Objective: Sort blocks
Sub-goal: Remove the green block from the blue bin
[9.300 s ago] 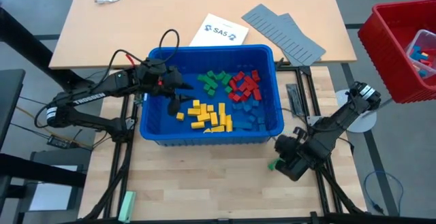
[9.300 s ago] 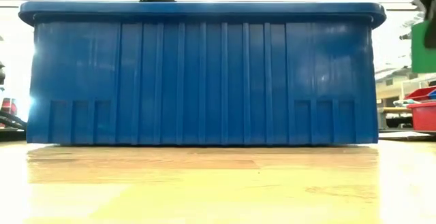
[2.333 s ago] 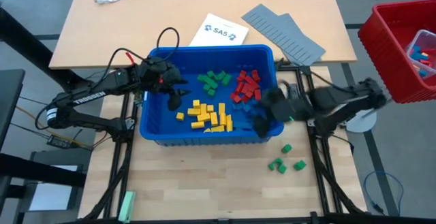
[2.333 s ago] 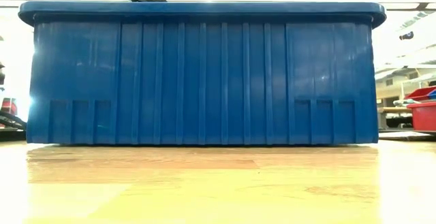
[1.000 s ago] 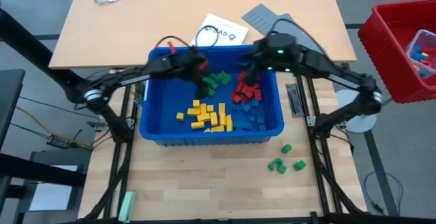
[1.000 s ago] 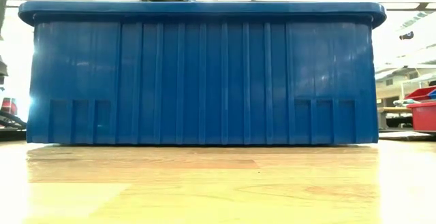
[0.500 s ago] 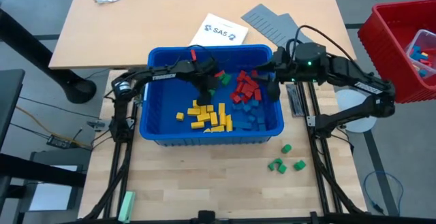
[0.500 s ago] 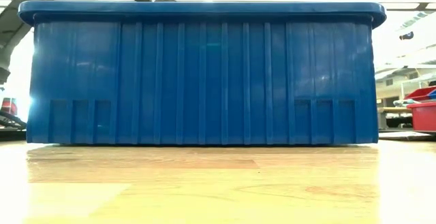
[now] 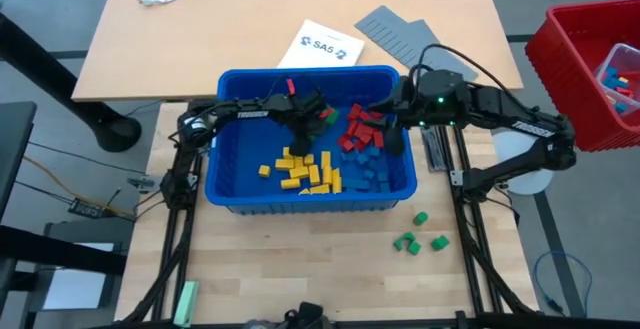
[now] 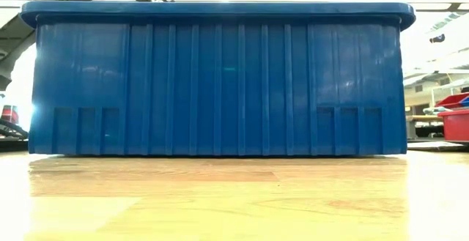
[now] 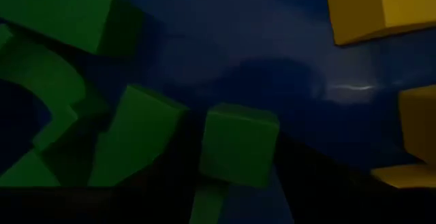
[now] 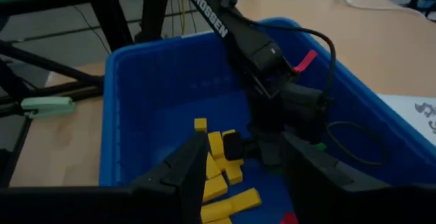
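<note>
Left claw: the left gripper (image 9: pixel 306 119) sits low in the blue plastic bin (image 9: pixel 222 187), directly over the green plastic bricks (image 11: pixel 238 144); whether its fingers are parted, I cannot tell.
Right claw: the right gripper (image 12: pixel 245 163) is partly open above the red bricks (image 9: pixel 360 126).
Nearer arm: left.
Brick axis: unclear.
Change: over the last second the left gripper has dropped into the green cluster; the right has drawn back toward the bin's right wall.

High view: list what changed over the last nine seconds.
The right gripper left the table's front right and swung over the blue bin's right side. Three green blocks now lie where it was. The left gripper moved from the bin's left side to the green pile. The yellow blocks stayed.
</note>
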Controlling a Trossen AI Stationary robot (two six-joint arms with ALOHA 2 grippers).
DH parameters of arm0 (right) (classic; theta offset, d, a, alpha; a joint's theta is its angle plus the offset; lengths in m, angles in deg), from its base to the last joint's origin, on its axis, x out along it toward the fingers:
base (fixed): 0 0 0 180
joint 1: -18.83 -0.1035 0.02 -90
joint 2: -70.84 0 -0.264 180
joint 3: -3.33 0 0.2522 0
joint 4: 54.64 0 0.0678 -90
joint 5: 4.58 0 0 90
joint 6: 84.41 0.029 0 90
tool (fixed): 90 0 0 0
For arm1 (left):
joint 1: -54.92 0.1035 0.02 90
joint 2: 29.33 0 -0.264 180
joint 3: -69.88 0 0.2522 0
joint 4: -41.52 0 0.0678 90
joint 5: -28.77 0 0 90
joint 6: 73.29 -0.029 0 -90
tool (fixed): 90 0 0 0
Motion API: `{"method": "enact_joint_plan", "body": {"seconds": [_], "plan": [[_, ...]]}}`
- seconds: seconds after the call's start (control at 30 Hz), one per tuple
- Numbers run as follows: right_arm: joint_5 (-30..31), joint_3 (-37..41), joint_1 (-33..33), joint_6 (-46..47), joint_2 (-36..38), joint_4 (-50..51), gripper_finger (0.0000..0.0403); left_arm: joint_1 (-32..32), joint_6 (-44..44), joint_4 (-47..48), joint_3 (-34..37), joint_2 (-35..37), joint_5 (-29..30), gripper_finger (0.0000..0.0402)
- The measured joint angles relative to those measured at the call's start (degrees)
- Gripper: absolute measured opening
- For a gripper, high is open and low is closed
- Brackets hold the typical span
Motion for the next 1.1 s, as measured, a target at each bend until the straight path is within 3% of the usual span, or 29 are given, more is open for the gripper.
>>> {"method": "enact_joint_plan", "body": {"seconds": [0.17,0.3,0.5,0.83,1.1], "plan": [[-0.02,0.00,0.00,-0.34,-1.36,0.62,0.0168,-0.13,0.26,1.17,-0.05,-0.95,-2.63,0.0187],[0.02,0.00,0.00,-0.48,-2.01,1.05,0.0166,-0.17,0.81,0.44,-0.35,-0.96,-2.56,0.0140],[-0.06,0.00,0.00,0.96,-1.71,1.37,0.0165,-0.22,3.63,4.80,-2.63,0.80,-1.91,0.0138],[0.03,0.00,0.05,1.01,-1.58,2.21,0.0164,-0.94,8.72,6.21,-4.57,19.40,-3.26,0.0138],[-0.28,0.00,0.90,-7.30,-3.45,-4.91,0.0164,-2.05,20.49,-2.79,-4.61,32.39,-16.18,0.0138]]}}
